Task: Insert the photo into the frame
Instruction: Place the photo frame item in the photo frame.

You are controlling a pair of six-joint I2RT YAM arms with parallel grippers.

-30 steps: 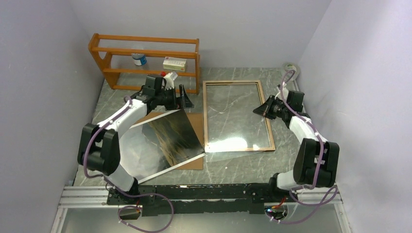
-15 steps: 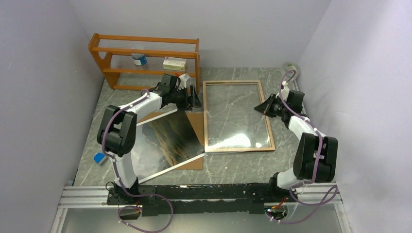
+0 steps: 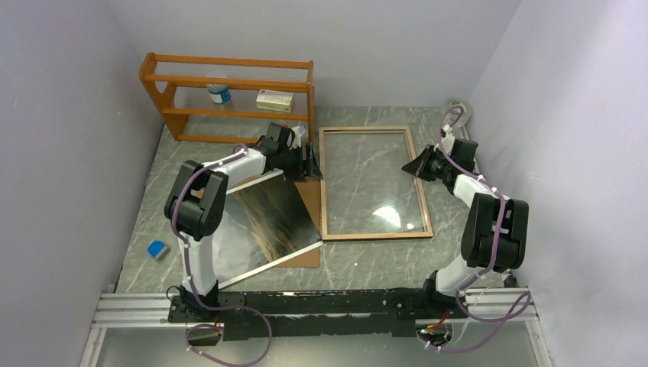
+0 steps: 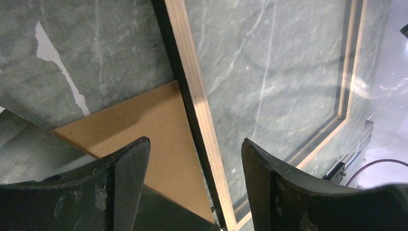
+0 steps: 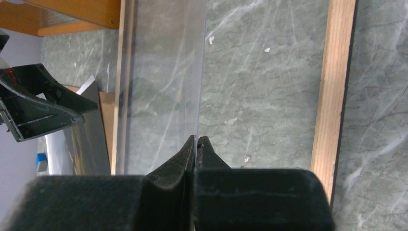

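Though white-veined, grey marble tabletop (image 3: 367, 264) between lilac walls (image 3: 69, 115).

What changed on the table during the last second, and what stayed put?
The left claw swung right to the left rail of the frame, open and empty. The right claw, shut on the sheet, drew it back off the near rail. The left arm's move uncovered a blue block. Photo and frame stayed put.

Open tabletop (image 3: 374, 264) before the frame (image 3: 374, 235); orange-brown shelf rack (image 3: 229, 113) close behind the left claw (image 3: 312, 164).
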